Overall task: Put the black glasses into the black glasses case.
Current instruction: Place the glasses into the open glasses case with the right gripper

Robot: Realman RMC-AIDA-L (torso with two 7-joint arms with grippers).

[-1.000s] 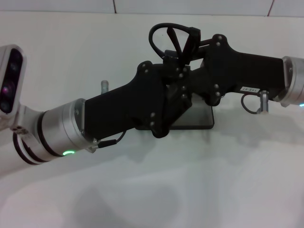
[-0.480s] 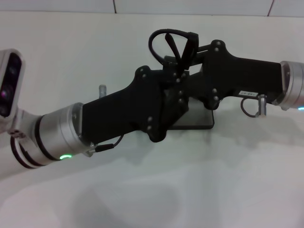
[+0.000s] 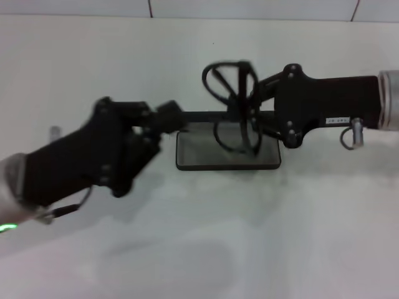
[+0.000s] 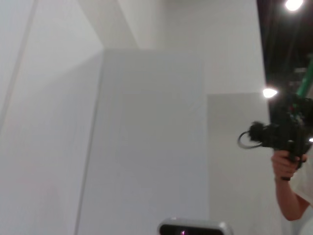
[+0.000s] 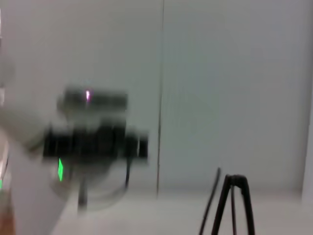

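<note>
1. Your right gripper [image 3: 254, 118], reaching in from the right edge of the head view, is clamped on the black glasses [image 3: 234, 106] and holds them in the air at the centre of the frame, above the far edge of the black glasses case [image 3: 227, 151].
2. Your left gripper [image 3: 169, 118] sits left of centre, blurred. Whether its fingers are apart or together, you cannot tell. A thin dark line runs from it toward the glasses; it may be a temple arm, or the rim of the case lid.
3. The case lies open on the white desk [image 3: 199, 249], its grey lining facing up.
4. Risk: if that line is a temple arm pinched by the left gripper, any pull apart could bend the frame or wrench it out of the right gripper.
5. Risk: the glasses hang tilted, with one rim looping toward the far side of the desk and the other toward the near side. Lowered like this, a rim or temple could catch on the case wall and end up resting across the rim instead of inside.
6. Risk: a hard push downward may slide the light case across the smooth desk.
7. Materials: the frame is thin, wiry and springy, with rounded rims. The case is a rigid rectangle with rounded corners and looks softly lined. The desk is matte white.
</note>
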